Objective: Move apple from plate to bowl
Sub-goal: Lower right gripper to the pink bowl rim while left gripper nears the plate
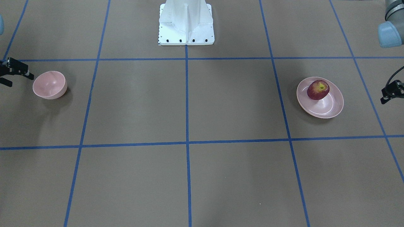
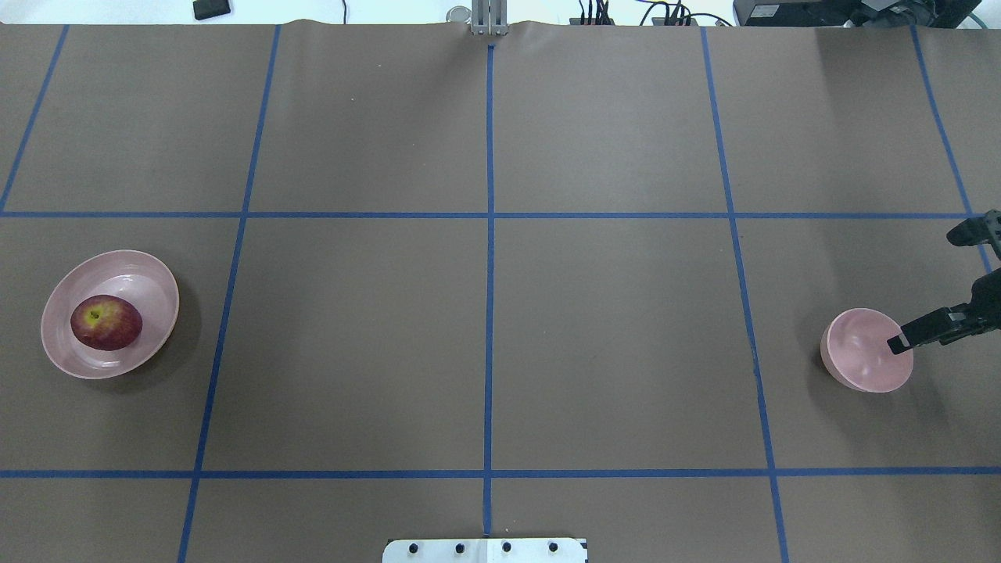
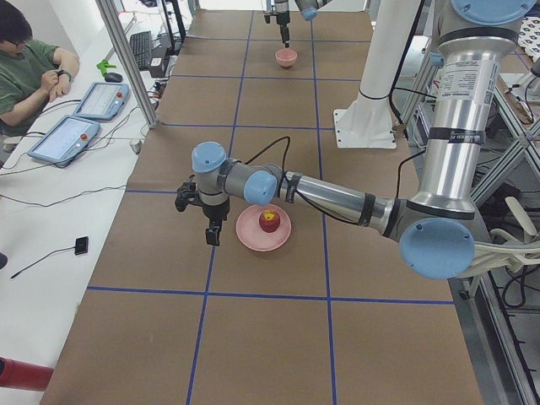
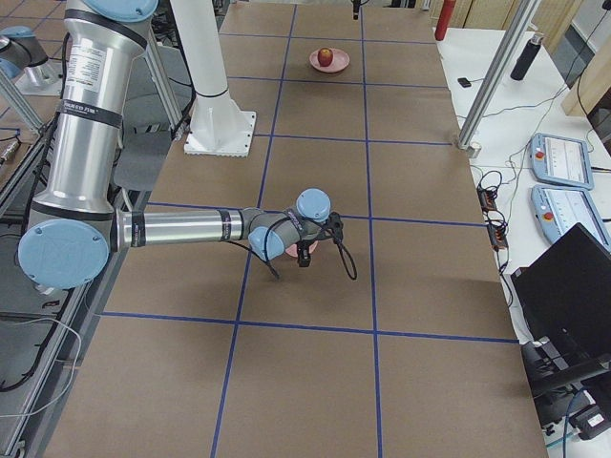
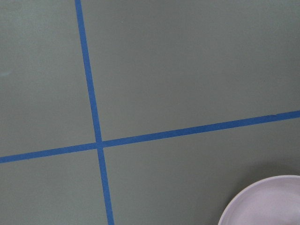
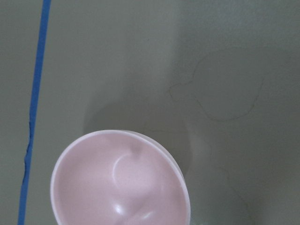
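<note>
Apple (image 1: pixel 318 90): dark red with the yellow-green stem patch facing up. It rests on the plate (image 1: pixel 329 108), a little off its middle toward the robot's side.
Plate: flat on the tabletop (image 2: pixel 610 336), toward the robot's left end, well in from the edge.
Apple to left pincer (image 3: pixel 196 220): the pincer hangs above the tabletop just outside the plate's rim, on the side toward that left end edge. It is apart from the apple and touches neither apple nor plate.
Left pincer grip: the front view cuts it off at the frame edge, but it is spread wide.
Bowl (image 2: pixel 866 349): mouth up, toward the robot's right end, well in from the edge, well apart from plate and apple.
Right pincer (image 2: pixel 927 289): spread wide and holding nothing. One fingertip (image 2: pixel 899 342) sits right at the bowl's rim on its outer side, and the other stands off over bare tabletop. I cannot tell whether the near fingertip touches the rim.
</note>
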